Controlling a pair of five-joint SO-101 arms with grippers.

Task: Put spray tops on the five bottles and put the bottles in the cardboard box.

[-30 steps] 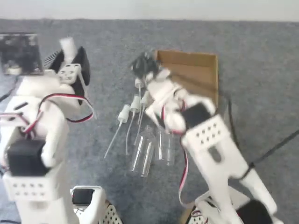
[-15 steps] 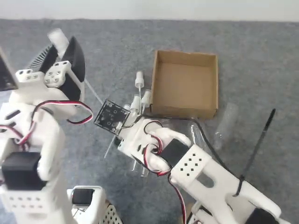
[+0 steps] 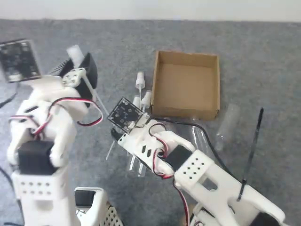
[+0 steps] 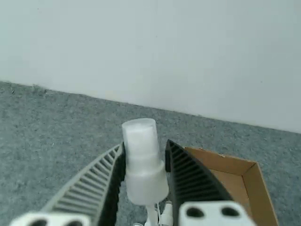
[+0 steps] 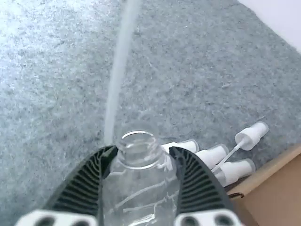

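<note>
A spray top [image 4: 143,175] is pinched in the left gripper [image 4: 144,148], raised at 10 o'clock in the high view with its tube trailing below. The right gripper [image 5: 141,151] clamps an open-necked bottle [image 5: 141,190] near centre. Spare tops [image 3: 140,81] lie at the 9 o'clock side of the box [image 3: 184,112], and a spare bottle [image 3: 227,120] at its 4 o'clock, on carpet [image 3: 263,56].

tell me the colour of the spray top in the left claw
White. The spray top shows clearest in the left wrist view.
</note>
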